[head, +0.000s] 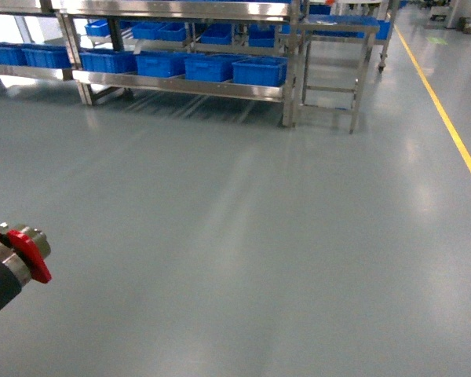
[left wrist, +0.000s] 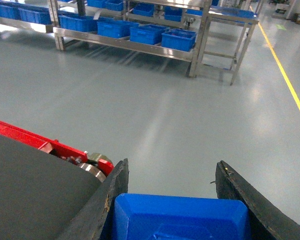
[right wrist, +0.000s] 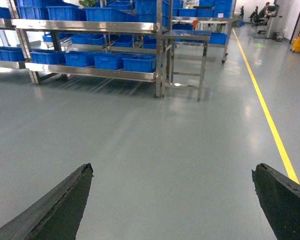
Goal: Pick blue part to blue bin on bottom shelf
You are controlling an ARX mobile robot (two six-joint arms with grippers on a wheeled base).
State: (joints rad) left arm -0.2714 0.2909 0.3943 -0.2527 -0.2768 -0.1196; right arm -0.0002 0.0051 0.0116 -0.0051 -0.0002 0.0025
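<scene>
Plainly, left fingers [left wrist: 115, 200] grip blue part [left wrist: 180, 217]; no writing legible.

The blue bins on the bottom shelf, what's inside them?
Can't tell. The blue bins on the bottom shelf show only outer walls and rims; their insides are hidden. The blue part sits between the left gripper's fingers.

So on the bottom shelf [head: 180, 85] of the steel rack I count four blue bins [head: 259, 71] in a row. One blue part [left wrist: 180, 217], one yellow floor line [head: 447, 118], one small steel table [head: 334, 67] at the rack's right end.
</scene>
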